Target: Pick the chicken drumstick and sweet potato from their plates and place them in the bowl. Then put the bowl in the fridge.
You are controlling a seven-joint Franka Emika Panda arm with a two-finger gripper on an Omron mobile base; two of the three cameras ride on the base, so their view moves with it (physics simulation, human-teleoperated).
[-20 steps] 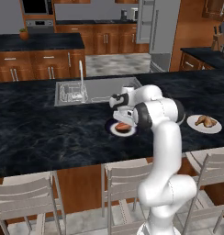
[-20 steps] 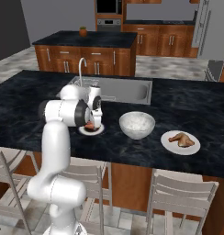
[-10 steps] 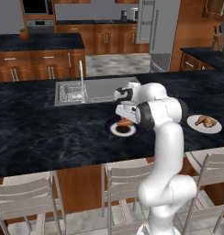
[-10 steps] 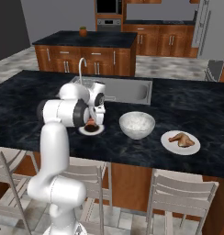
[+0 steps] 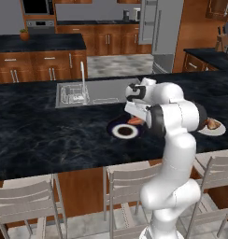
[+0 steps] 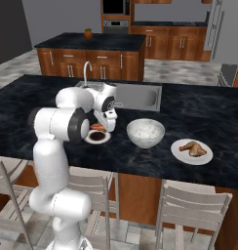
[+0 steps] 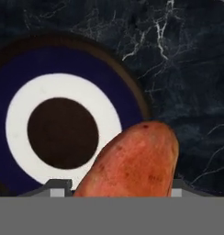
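sweet potato (image 7: 132, 160) now lifted clear of the dark-rimmed plate (image 7: 22, 73), at its 1 o'clock. gripper (image 7: 116, 186) part-closed on it. bowl (image 6: 146, 133) next, likely.

two plates (image 6: 97, 138) (image 6: 191, 152), one bowl (image 6: 146, 133), one sweet potato (image 7: 132, 164) — one drumstick (image 6: 193, 148)

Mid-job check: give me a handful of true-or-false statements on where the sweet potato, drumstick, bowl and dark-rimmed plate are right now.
1. The orange-brown sweet potato sits between the gripper fingers, lifted above the dark-rimmed round plate. True.
2. The pale grey-white round bowl already holds the drumstick. False: the brown chicken drumstick lies on a white plate.
3. The bowl stands on the black marble counter. True.
4. The bowl is in the steel sink. False: it is on the counter.
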